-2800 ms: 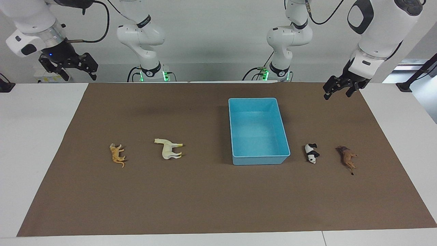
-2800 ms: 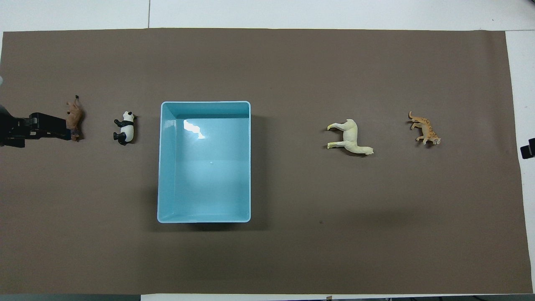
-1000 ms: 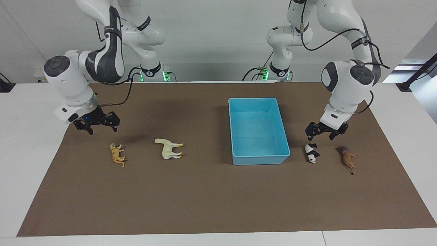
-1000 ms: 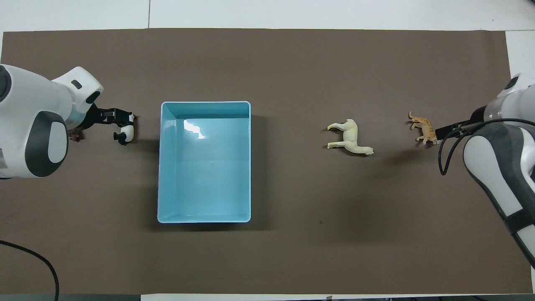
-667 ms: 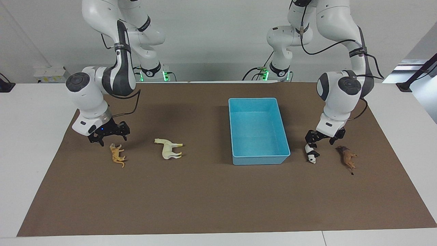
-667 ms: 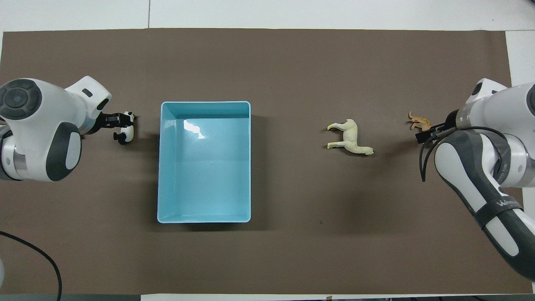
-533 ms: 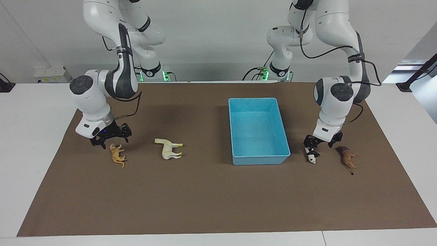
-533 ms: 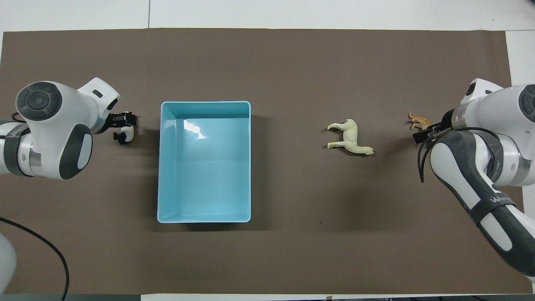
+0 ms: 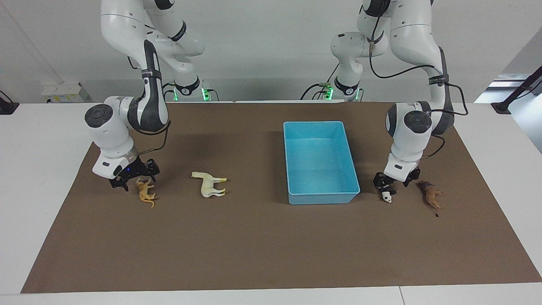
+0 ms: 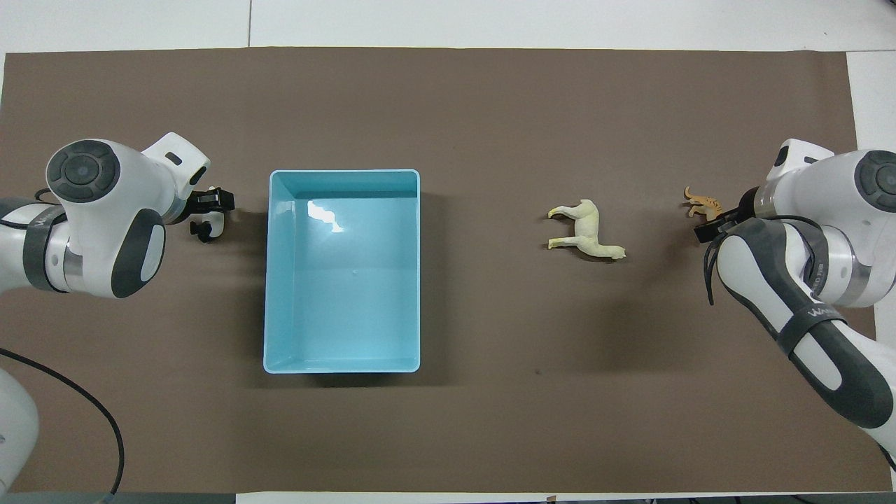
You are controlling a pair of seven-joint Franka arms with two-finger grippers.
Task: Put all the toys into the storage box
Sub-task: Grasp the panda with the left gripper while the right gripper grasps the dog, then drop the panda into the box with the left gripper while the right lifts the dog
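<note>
The light-blue storage box (image 9: 314, 123) stands empty on the brown mat. The panda (image 9: 387, 195) lies beside it toward the left arm's end, with the brown lion (image 9: 431, 197) just past it. My left gripper (image 9: 393, 182) is open and low over the panda, fingers astride its upper end. The orange tiger (image 9: 146, 194) and the cream horse (image 9: 208, 184) lie toward the right arm's end. My right gripper (image 9: 134, 181) is open and low over the tiger's head end. In the overhead view the left arm hides the lion, while the panda (image 10: 215, 224) and tiger (image 10: 702, 204) show partly.
The brown mat (image 9: 262, 245) covers most of the white table (image 9: 38, 169). The horse (image 10: 584, 231) lies on open mat between the box (image 10: 343, 171) and the tiger. Both arm bases stand at the robots' table edge.
Both arms have come down from high over the left and right ends of the table. The left gripper has dropped onto the panda and the right gripper onto the tiger. No toy has moved.
</note>
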